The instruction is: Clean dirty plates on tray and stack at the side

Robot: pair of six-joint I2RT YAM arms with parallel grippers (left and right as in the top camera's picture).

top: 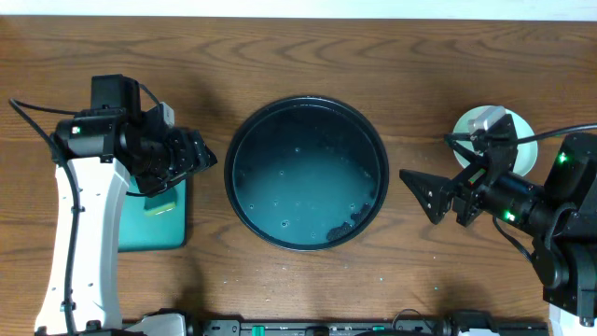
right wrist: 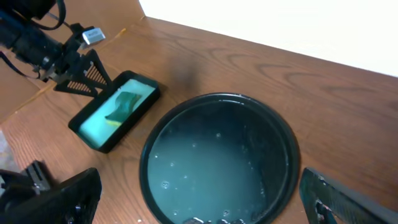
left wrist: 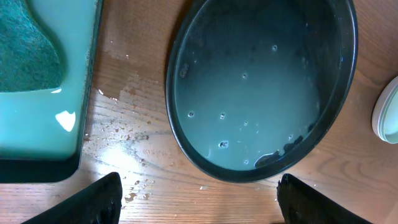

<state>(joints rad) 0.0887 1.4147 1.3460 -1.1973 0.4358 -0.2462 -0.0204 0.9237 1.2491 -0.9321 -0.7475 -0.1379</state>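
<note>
The round black tray (top: 229, 177) sits mid-table holding a film of cloudy teal water and some dark bits, with no plates on it. In the left wrist view the tray's rim (left wrist: 170, 93) lies just ahead of the fingers; the right wrist view shows the tray (right wrist: 144, 163) from the other side. The plates (top: 472, 122) lie stacked at the right, partly hidden under my right arm, and an edge of the plates (left wrist: 388, 112) shows in the left wrist view. Left of the tray my left gripper (top: 198, 157) stands open and empty. Right of it my right gripper (top: 431, 183) is open and empty.
A rectangular teal-green tray (top: 177, 233) with a green sponge (left wrist: 28, 53) lies at the left under my left arm, also seen as the rectangular tray (right wrist: 87, 130). Water drops and crumbs dot the wood (left wrist: 134, 134) between the two trays.
</note>
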